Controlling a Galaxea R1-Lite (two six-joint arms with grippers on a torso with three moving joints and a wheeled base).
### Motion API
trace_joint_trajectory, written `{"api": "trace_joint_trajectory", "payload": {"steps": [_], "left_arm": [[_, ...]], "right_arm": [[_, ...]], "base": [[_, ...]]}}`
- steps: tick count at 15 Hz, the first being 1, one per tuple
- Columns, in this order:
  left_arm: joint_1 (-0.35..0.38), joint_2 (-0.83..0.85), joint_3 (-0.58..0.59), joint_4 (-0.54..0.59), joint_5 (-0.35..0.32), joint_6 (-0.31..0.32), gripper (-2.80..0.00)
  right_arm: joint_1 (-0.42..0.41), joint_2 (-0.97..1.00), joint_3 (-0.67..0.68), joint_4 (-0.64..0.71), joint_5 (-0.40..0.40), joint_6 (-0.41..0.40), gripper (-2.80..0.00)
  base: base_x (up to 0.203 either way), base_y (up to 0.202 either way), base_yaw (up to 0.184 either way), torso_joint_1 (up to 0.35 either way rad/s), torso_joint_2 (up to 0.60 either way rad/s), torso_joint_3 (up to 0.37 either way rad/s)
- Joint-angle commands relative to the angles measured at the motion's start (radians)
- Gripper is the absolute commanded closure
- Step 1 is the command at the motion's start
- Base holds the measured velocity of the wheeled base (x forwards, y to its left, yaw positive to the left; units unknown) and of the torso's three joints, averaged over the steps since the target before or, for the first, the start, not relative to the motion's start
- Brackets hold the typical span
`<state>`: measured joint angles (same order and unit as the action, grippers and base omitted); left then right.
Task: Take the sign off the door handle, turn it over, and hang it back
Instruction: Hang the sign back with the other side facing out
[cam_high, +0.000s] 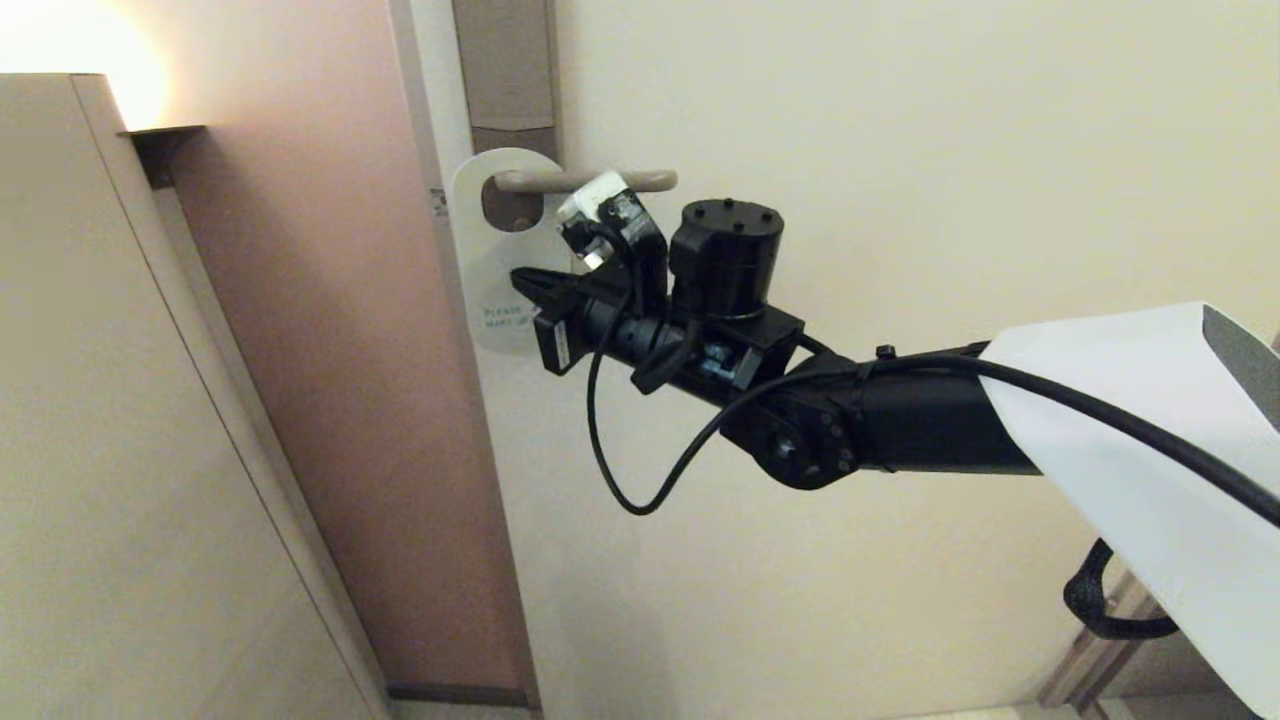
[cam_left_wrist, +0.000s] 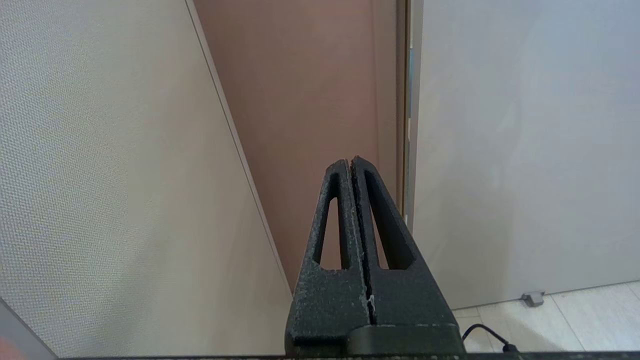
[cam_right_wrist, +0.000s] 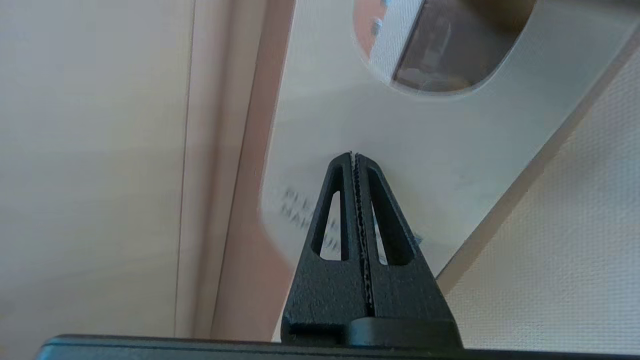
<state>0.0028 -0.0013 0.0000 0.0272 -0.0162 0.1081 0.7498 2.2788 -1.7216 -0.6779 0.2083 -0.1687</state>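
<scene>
White face: sign (cam_high: 492, 255) shows its pale side w/ "PLEASE MAKE UP…" print low down, partly behind the fingers.
Sign spot: hangs by its hole on the door handle (cam_high: 585, 181), flat against the door (cam_high: 900, 150) near the door edge.
Handle: beige lever, level, sticks out from a tall grey-brown plate (cam_high: 508, 70).
Right gripper (cam_high: 522, 281): reaches in from the right, tips over the sign's lower half, below the handle; fingers pressed together, nothing between them. Contact w/ the sign — can't tell.
Right wrist cam: closed tips (cam_right_wrist: 354, 162) point at the sign's white face (cam_right_wrist: 440, 130), hole above them.
Left gripper (cam_left_wrist: 350, 167): out of head view, low down, fingers closed on nothing, facing a brown wall strip (cam_left_wrist: 310, 100) beside the door.
Side bits: beige panel (cam_high: 120, 450) at left, bright lamp glow (cam_high: 70, 50) top left.
</scene>
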Motion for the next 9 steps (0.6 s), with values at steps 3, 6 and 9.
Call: {"api": "trace_joint_trajectory", "payload": {"steps": [3, 6, 9], "left_arm": [[0.000, 0.001, 0.000, 0.000, 0.001, 0.001, 0.00], [0.000, 0.001, 0.000, 0.000, -0.001, 0.001, 0.00], [0.000, 0.001, 0.000, 0.000, 0.001, 0.001, 0.00]], "right_arm": [[0.000, 0.047, -0.015, -0.005, -0.060, -0.013, 0.00], [0.000, 0.081, -0.067, -0.005, -0.117, -0.015, 0.00], [0.000, 0.094, -0.095, -0.005, -0.156, -0.014, 0.00]], "base": [[0.000, 0.000, 0.000, 0.000, 0.00, 0.000], [0.000, 0.000, 0.000, 0.000, 0.00, 0.000], [0.000, 0.000, 0.000, 0.000, 0.00, 0.000]]}}
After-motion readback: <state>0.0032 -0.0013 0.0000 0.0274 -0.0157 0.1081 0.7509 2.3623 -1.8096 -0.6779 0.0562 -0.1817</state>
